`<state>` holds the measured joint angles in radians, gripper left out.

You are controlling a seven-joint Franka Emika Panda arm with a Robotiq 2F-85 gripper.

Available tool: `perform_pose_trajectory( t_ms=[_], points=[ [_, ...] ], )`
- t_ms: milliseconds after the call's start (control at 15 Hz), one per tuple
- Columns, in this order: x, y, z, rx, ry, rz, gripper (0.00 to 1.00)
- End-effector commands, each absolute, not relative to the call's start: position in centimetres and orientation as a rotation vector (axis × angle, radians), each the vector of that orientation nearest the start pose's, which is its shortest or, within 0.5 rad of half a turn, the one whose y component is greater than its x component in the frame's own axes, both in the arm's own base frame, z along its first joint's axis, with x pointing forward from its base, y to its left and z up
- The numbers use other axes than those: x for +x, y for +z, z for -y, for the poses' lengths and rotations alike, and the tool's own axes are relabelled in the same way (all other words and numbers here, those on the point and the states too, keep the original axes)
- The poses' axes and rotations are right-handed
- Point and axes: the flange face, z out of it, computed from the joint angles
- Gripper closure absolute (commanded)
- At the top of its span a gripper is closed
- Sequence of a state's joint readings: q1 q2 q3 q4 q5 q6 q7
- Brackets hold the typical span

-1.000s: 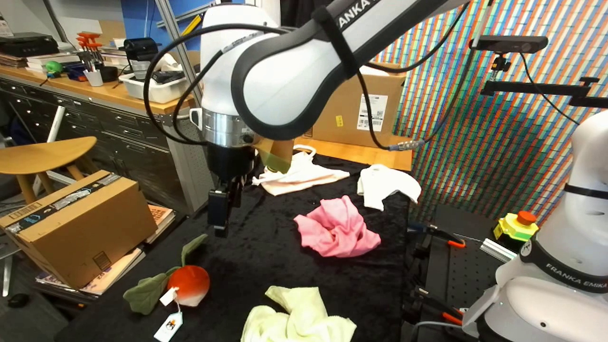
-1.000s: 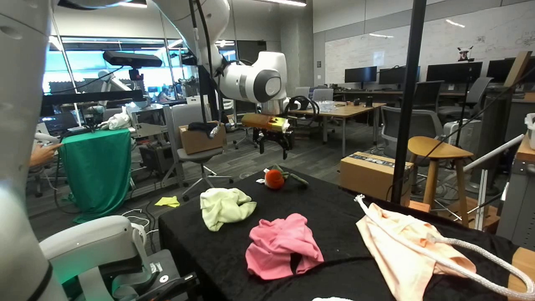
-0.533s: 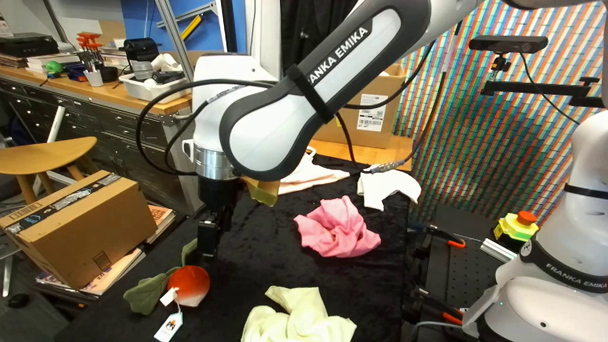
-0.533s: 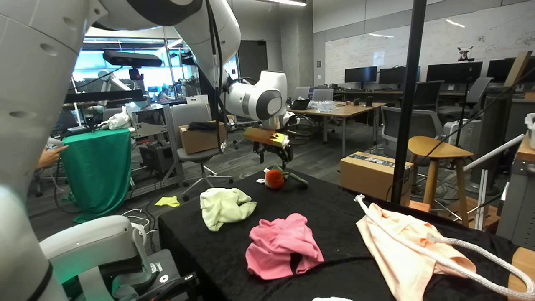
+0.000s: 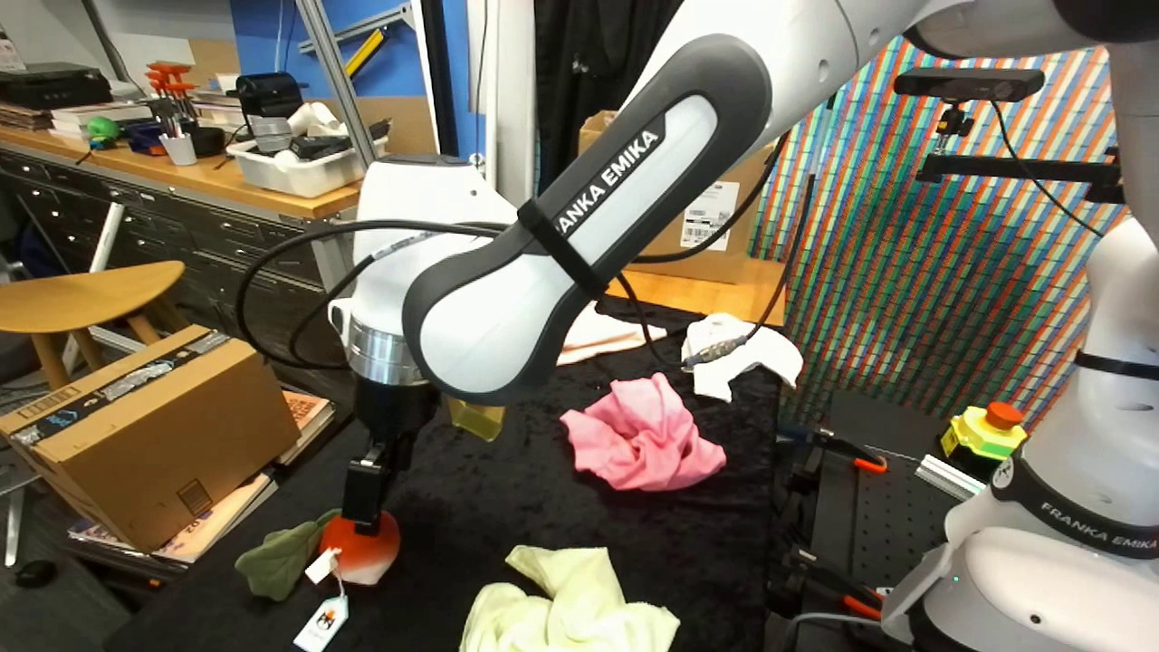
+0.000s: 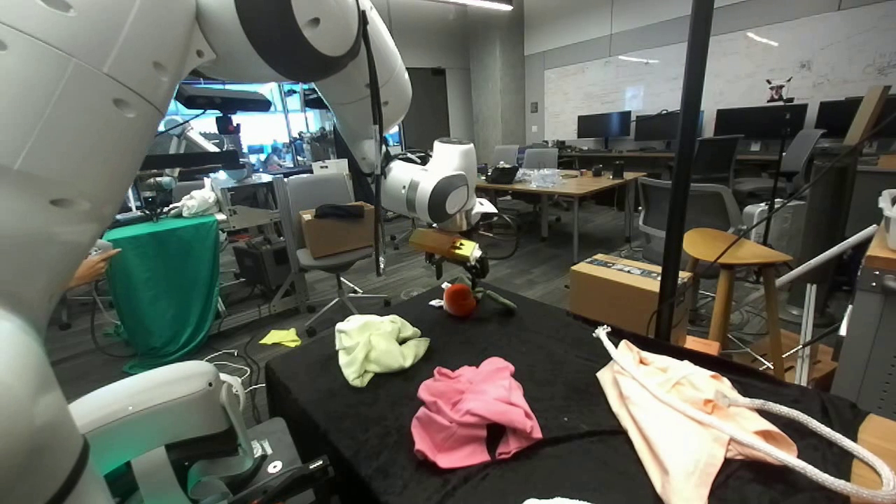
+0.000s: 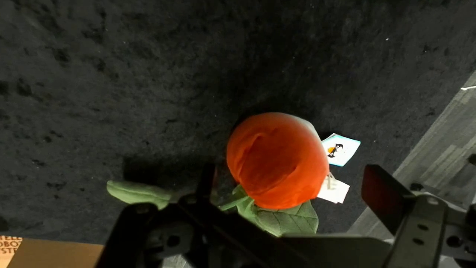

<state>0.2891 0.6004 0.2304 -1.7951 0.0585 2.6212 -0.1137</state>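
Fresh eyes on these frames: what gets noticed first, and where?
First, the round red-orange plush toy with green fabric leaves, lying on the black velvety cloth below the open black hand; in the wrist view the fingers stand to either side of it. Next, the crumpled pink cloth, on the same black velvety cloth in both exterior views. Then the peach fabric with thick white rope, toward the right in an exterior view.

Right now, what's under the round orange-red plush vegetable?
The round orange-red plush vegetable rests on black velvety cloth. A green fabric leaf and white rectangular tags show at its edge in the wrist view. The patch directly beneath is covered; anything flat there can't be seen.
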Motion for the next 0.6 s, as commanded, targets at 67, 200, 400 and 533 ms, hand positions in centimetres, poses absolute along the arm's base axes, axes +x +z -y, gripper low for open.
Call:
perform_pose_trajectory(
  t_ms=[67, 200, 400, 533],
  points=[
    [60.6, 23.2, -34.3, -2.799, -0.363, 0.735, 0.0],
    [60.5, 22.5, -34.9, -2.795, -0.364, 0.729, 0.0],
    [60.4, 21.8, -35.6, -2.787, -0.364, 0.717, 0.0],
    [60.3, 21.5, -35.9, -2.783, -0.363, 0.707, 0.0]
  ],
)
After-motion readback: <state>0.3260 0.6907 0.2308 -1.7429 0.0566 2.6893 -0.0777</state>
